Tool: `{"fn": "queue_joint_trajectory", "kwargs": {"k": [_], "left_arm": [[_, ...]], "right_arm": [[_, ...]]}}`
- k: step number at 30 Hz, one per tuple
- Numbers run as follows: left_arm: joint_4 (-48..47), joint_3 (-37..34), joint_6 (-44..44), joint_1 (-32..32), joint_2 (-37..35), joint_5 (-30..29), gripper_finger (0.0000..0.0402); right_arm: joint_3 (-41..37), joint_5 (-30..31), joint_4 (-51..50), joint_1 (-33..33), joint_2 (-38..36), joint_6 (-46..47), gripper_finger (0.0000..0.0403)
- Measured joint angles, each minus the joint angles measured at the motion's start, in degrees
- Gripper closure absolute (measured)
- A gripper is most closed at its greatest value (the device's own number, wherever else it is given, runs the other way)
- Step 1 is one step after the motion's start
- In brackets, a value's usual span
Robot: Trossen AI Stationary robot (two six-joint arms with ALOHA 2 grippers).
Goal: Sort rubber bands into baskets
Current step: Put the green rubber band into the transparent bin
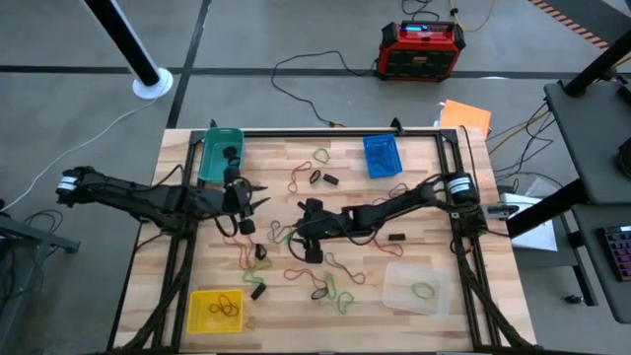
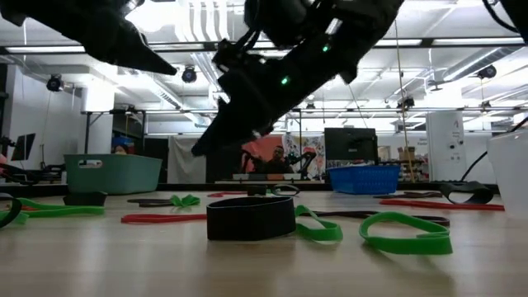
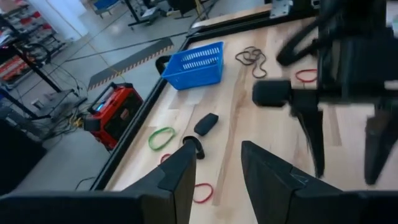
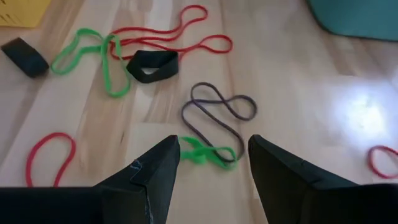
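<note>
- High view: a wooden table [image 1: 424, 168] on a grey floor, a red-and-black box [image 1: 421, 49] beyond it; teal basket [image 1: 219, 155], blue basket [image 1: 382, 156], yellow basket [image 1: 216, 310] and clear basket [image 1: 415, 288] near the corners; rubber bands [image 1: 336, 293] strewn between; left gripper [image 1: 258, 201] mid-left, right gripper [image 1: 310, 237] at centre.
- Low view: a black band [image 2: 250, 218] and green bands [image 2: 406, 232] lie in front.
- Left wrist view: fingers [image 3: 184, 174] parted, empty.
- Right wrist view: fingers [image 4: 153, 168] apart, empty, above a green band [image 4: 206, 152].
</note>
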Motion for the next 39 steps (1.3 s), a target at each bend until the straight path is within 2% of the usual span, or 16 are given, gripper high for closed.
{"fn": "queue_joint_trajectory", "kwargs": {"k": [11, 18, 24, 32, 39], "left_arm": [[0.95, -0.01, -2.68, 0.0, 0.9, -0.19, 0.0288], [1.1, -0.04, -3.28, 0.0, 2.39, -0.19, 0.0288], [1.78, -0.04, -3.29, 0.0, 4.11, -0.19, 0.0288], [2.41, -0.04, -3.3, 0.0, 5.47, -0.19, 0.0288], [2.47, -0.04, -3.51, 0.0, 6.09, -0.19, 0.0288]], "right_arm": [[4.94, -0.41, -0.14, -0.17, 8.78, -1.78, 0.0216], [5.18, -0.34, 0.05, -0.24, 9.75, -1.92, 0.0225], [5.1, -0.05, -0.11, -0.27, 9.39, -2.55, 0.0275], [5.07, 0.18, -0.14, -0.35, 9.38, -3.75, 0.0378], [5.01, 0.2, -1.69, -0.22, 6.92, -4.66, 0.0393]]}}
